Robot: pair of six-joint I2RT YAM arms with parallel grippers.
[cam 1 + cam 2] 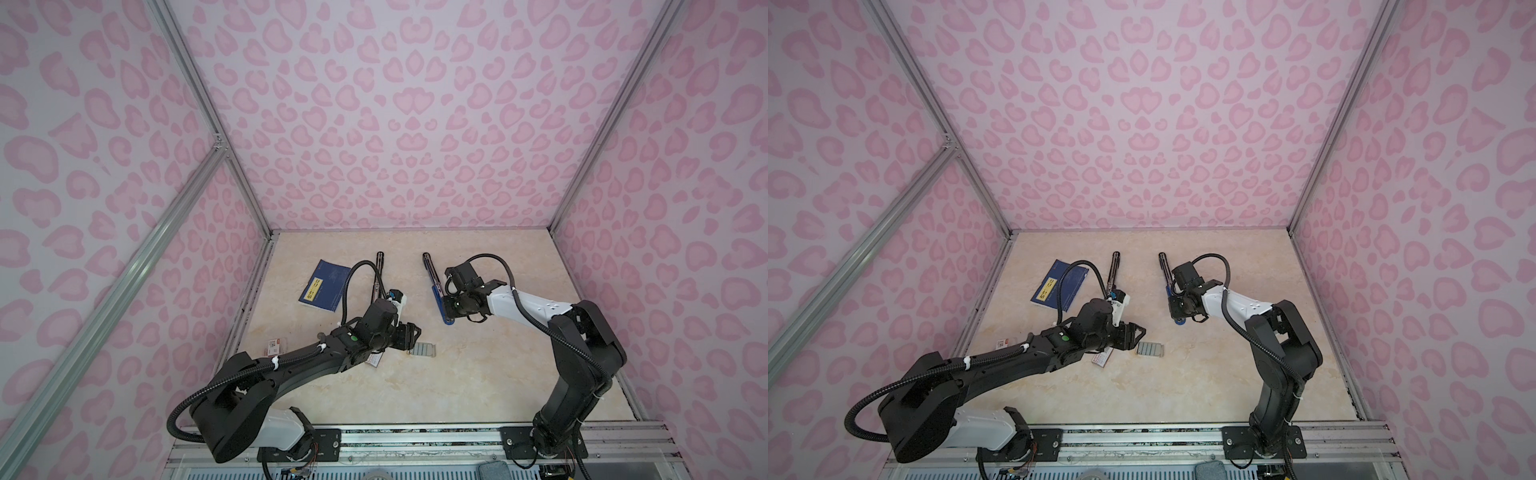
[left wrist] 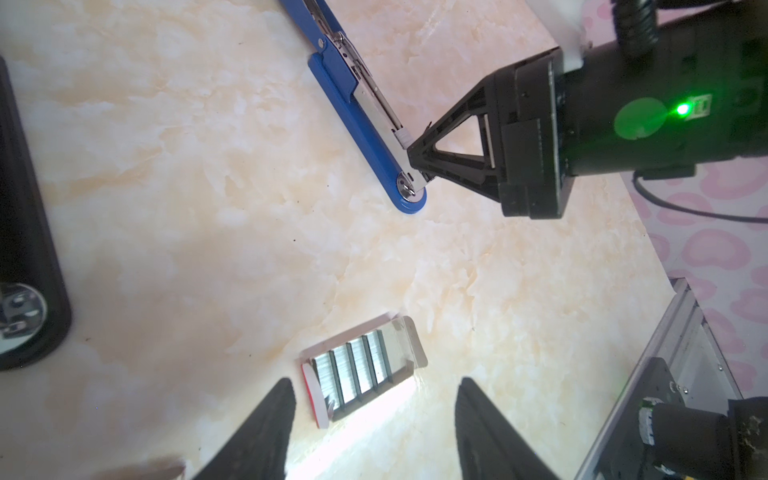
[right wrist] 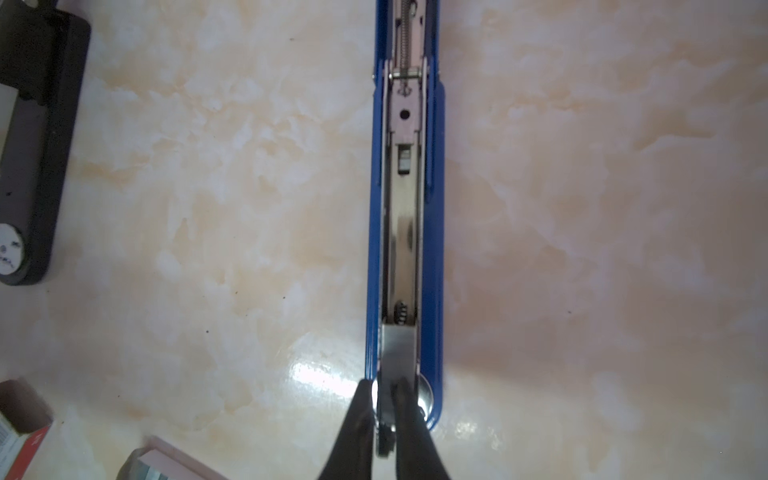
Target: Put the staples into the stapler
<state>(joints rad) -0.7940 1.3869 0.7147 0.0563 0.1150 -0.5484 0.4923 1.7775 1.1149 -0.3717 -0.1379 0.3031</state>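
Nearest us, our left gripper [image 2: 376,384] hangs with fingers spread and holds nothing. It is just beside the staples [image 2: 357,370], which lie in their opened tray [image 2: 413,345] on the counter [image 2: 166,208]. Farther out, our right gripper [image 3: 384,388] is pinched on the metal rail at the front end of the opened blue stapler [image 3: 434,249].

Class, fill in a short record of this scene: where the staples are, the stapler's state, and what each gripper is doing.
staples: several strips side by side in an open tray on the table
blue stapler: opened out flat, metal rail exposed
left gripper: open, poised over the staples
right gripper: shut on the blue stapler's rail tip
also on table: black stapler, blue booklet
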